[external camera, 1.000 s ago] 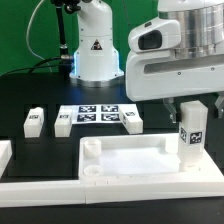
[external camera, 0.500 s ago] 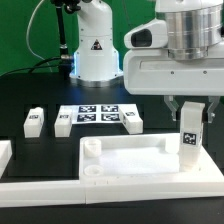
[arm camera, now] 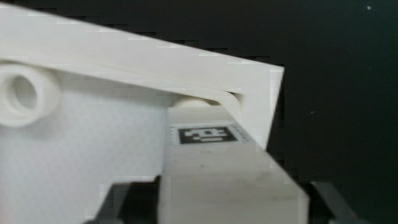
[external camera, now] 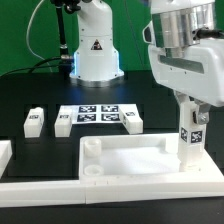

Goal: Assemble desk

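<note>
The white tray-like tabletop [external camera: 140, 160] lies on the black table in front, with round corner sockets [external camera: 90, 147]. My gripper [external camera: 188, 112] is shut on a white square tagged leg [external camera: 188, 140], which stands upright over the tabletop's corner at the exterior view's right. In the wrist view the leg [arm camera: 228, 170] sits between my fingers [arm camera: 128, 200], its tagged end at the corner socket [arm camera: 192, 101] of the tabletop [arm camera: 71, 140]. Three more tagged legs [external camera: 33, 121], [external camera: 63, 124], [external camera: 131, 121] lie on the table behind.
The marker board [external camera: 96, 115] lies behind the tabletop between the loose legs. A white border rail [external camera: 60, 183] runs along the front. The robot base [external camera: 95, 45] stands at the back.
My wrist has turned and my gripper has closed on the leg over the tabletop's corner. The loose legs have not moved.
</note>
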`<state>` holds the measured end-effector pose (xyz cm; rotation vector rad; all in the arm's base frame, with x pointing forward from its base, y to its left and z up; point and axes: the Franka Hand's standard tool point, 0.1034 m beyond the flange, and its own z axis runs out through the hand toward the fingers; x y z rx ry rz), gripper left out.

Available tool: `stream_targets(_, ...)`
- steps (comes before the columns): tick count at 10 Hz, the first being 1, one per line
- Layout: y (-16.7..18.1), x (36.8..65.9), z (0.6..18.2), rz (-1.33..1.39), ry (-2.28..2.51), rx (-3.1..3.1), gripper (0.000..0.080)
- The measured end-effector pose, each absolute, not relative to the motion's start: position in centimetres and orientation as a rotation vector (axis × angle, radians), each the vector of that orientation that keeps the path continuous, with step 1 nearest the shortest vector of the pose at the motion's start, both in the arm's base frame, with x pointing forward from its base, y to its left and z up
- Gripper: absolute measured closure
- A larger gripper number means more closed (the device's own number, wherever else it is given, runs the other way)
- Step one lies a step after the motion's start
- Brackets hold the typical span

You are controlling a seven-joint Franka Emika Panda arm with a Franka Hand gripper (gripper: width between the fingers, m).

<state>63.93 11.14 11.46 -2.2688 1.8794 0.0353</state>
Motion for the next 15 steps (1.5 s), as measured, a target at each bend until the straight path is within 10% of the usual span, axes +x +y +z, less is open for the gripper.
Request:
stream_targets(2,11.59,63.91,11.38,0.045,1.896,-2.250,0.0399)
stream_targets(3,11.60,63.92,11.38,0.036,1.841,-2.299,0.0215)
stream_targets(5,11.99,63.99,11.59,-0.008,1.343,-2.655,0.0163)
stream_targets(14,12.03,64.13,11.64,-0.095,0.243,-3.033,0.0150)
stream_targets(15,12.06,64.12,11.64,-0.091,0.303,-3.024,0.0259)
